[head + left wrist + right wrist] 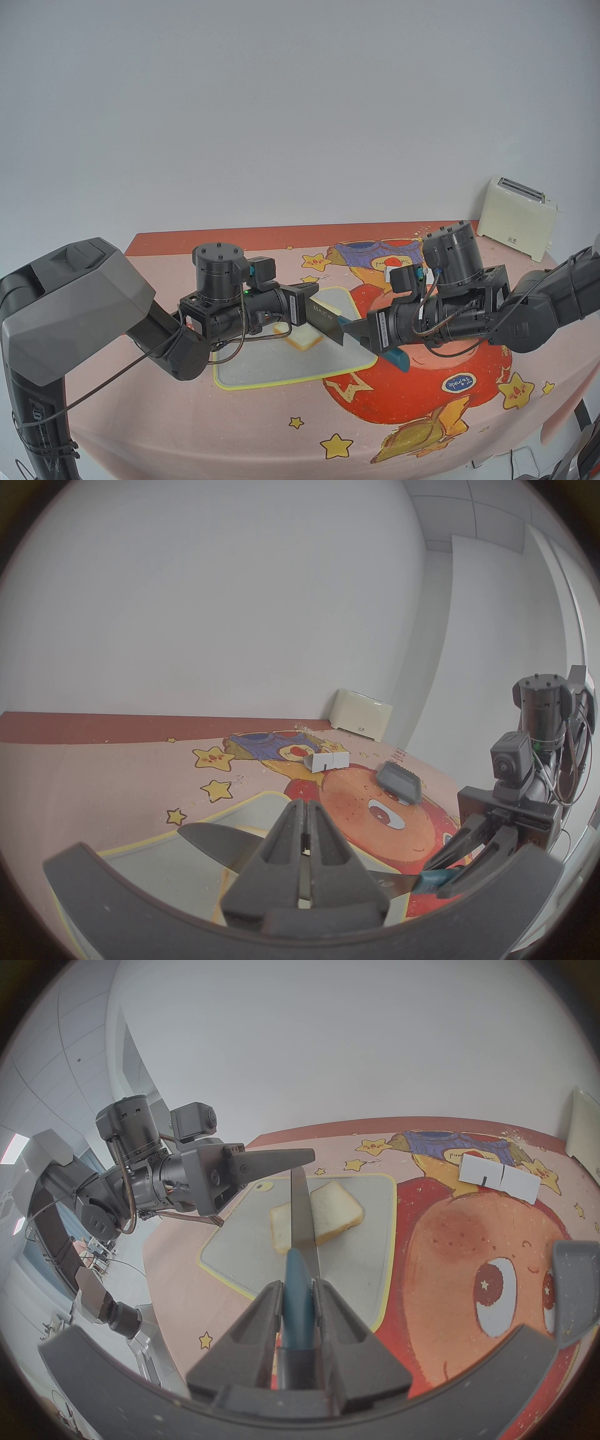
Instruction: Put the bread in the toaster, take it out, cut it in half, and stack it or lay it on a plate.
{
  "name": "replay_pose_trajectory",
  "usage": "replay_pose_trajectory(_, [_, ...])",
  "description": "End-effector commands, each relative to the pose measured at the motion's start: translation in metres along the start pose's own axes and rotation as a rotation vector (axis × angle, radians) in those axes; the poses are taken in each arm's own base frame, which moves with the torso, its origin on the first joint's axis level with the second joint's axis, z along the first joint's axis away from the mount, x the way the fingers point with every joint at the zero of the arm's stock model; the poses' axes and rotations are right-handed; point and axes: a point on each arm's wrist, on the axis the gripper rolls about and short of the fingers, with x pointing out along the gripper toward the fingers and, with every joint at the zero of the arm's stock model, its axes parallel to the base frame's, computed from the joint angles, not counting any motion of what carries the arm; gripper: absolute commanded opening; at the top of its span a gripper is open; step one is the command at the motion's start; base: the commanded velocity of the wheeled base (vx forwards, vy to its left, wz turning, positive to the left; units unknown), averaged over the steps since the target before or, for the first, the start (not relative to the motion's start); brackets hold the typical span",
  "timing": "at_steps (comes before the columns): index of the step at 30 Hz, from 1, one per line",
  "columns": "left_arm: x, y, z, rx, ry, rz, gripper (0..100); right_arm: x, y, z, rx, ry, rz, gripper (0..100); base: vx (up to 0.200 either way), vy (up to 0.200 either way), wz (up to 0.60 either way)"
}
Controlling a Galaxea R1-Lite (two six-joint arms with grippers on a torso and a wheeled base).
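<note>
A slice of bread (pixel 331 1210) lies on the grey, yellow-rimmed cutting board (pixel 362 1260). My right gripper (pixel 299 1294) is shut on the teal handle of a knife (pixel 304 1216), whose blade crosses the slice edge-down. In the head view the blade (pixel 326 317) stands over the bread (pixel 304 339), between my right gripper (pixel 350 326) and my left gripper (pixel 312 289). The left gripper (pixel 306 830) is shut with nothing between its fingers and sits just over the blade's far end (pixel 212 842). I cannot tell whether it touches the blade. The cream toaster (pixel 515 215) stands at the table's far right corner.
A folded white card (pixel 500 1175) lies on the printed tablecloth beyond the board. A flat grey object (pixel 400 781) rests right of the board, toward the toaster (pixel 360 713). The table's front edge is near, with open cloth in front of the board (pixel 275 365).
</note>
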Motion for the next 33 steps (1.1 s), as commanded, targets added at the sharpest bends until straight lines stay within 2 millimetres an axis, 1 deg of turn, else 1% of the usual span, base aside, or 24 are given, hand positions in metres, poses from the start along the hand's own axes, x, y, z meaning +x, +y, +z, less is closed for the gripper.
replay_pose_trajectory(1, [0.001,0.001,-0.002,-0.004,0.010,0.001,0,-0.001,0.001,0.001,-0.002,-0.009,0.003,0,0.000,0.000,0.00])
replay_pose_trajectory(6, [-0.001,-0.002,0.001,0.000,0.003,-0.005,0,0.003,-0.004,-0.013,0.002,0.043,-0.010,0,0.000,0.000,0.00])
replay_pose_trajectory(11, [-0.003,-0.004,0.009,0.007,-0.018,-0.012,0,0.004,-0.006,-0.019,0.008,0.065,-0.017,0,0.000,0.000,0.00])
replay_pose_trajectory(16, [-0.009,-0.010,0.021,0.016,-0.044,-0.038,0,0.004,-0.006,-0.020,0.009,0.066,-0.017,0,0.000,0.000,0.00])
replay_pose_trajectory(25, [-0.012,-0.010,0.022,0.017,-0.050,-0.035,0,0.003,-0.004,-0.015,0.006,0.047,-0.009,0,0.000,0.000,0.00])
replay_pose_trajectory(27, [-0.024,-0.019,0.041,0.033,-0.105,-0.049,0,0.000,-0.002,-0.007,0.004,0.020,0.000,0,0.000,0.000,0.00])
replay_pose_trajectory(29, [-0.038,-0.022,0.059,0.034,-0.156,-0.045,0,-0.001,0.000,-0.001,-0.001,-0.001,0.004,0,0.000,0.000,0.00])
replay_pose_trajectory(30, [-0.040,-0.022,0.061,0.035,-0.162,-0.045,0,-0.001,0.000,0.000,-0.002,-0.007,0.006,0,0.000,0.000,0.00])
replay_pose_trajectory(32, [-0.052,-0.027,0.071,0.042,-0.192,-0.046,0,-0.001,0.001,0.003,-0.002,-0.016,0.008,0,0.000,0.000,0.00])
replay_pose_trajectory(33, [-0.067,-0.026,0.081,0.048,-0.222,-0.033,0,-0.002,0.001,0.004,-0.003,-0.018,0.009,0,0.000,0.000,0.00])
